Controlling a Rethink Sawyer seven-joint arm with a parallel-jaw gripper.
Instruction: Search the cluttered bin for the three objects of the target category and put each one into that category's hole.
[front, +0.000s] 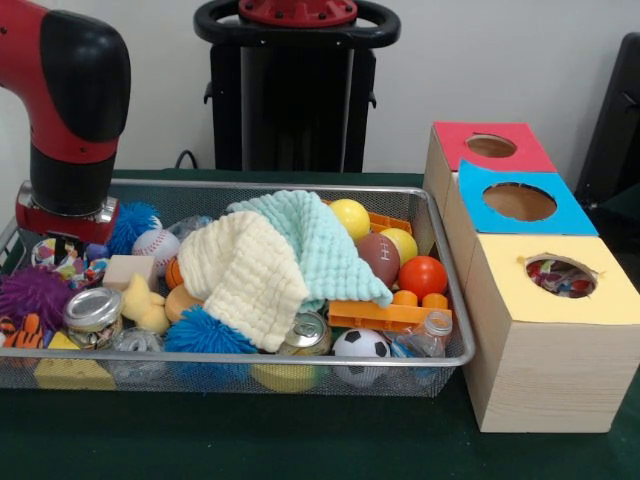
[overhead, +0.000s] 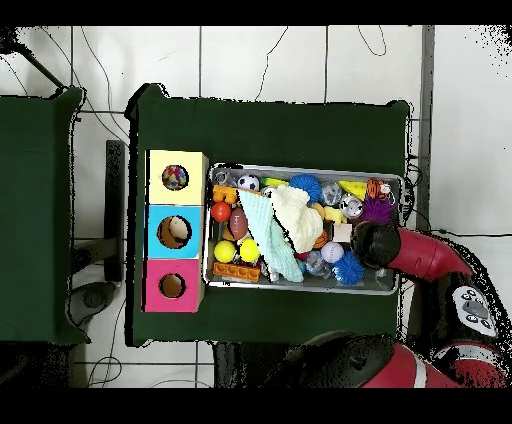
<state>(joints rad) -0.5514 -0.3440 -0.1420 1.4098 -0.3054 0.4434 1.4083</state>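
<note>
The wire mesh bin (front: 270, 186) sits on the green table, full of toys and cloths. My gripper (front: 62, 243) reaches down into its far left corner, right at a small colourfully patterned fabric piece (front: 66, 265). I cannot tell whether it holds the piece. In the overhead view the arm's wrist (overhead: 372, 243) covers that spot at the bin's (overhead: 300, 290) right end. The yellow-topped box's hole (front: 560, 277) shows patterned fabric inside, as it does in the overhead view (overhead: 175, 178).
A mint waffle cloth (front: 320, 240) and a cream waffle cloth (front: 250, 275) lie across the bin's middle. Balls, cans, a purple spiky ball (front: 30, 295) and an orange brick (front: 385, 315) surround them. The blue-topped box (front: 520, 203) and the red-topped box (front: 490, 146) stand behind the yellow one.
</note>
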